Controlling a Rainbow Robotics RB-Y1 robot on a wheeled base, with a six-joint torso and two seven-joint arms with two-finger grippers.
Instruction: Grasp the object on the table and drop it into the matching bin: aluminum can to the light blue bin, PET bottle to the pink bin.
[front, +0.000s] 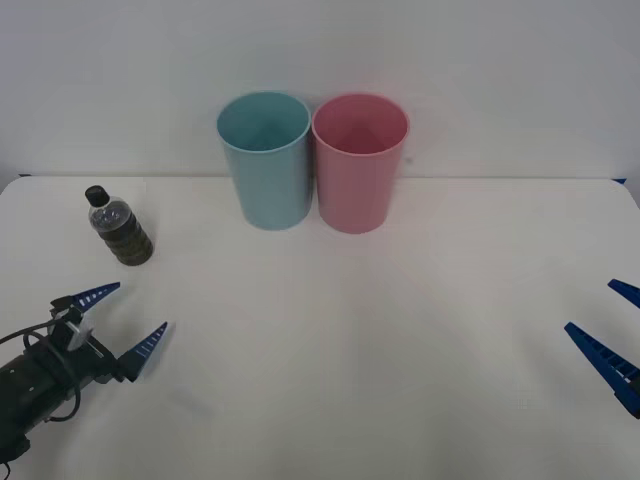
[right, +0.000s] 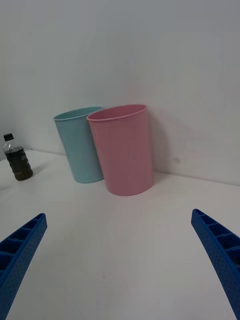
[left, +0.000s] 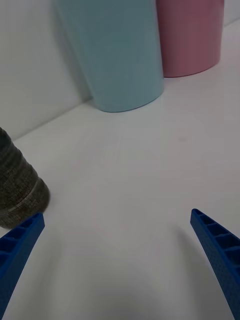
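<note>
The PET bottle (front: 120, 227), small with a black cap and dark olive body, stands upright at the far left of the white table (front: 340, 330). My left gripper (front: 122, 319) is open just in front of it and slightly to its right, nothing between the fingers. In the left wrist view the bottle's base (left: 17, 192) sits beside one blue fingertip (left: 17, 247). The light blue bin (front: 266, 160) and the pink bin (front: 359, 162) stand side by side at the back centre. My right gripper (front: 610, 325) hangs open at the right edge, far from the bottle (right: 15, 156).
A plain white wall rises right behind the bins (right: 77, 145) (right: 125, 150). Bare tabletop stretches between the two arms and in front of both bins (left: 120, 55) (left: 192, 35).
</note>
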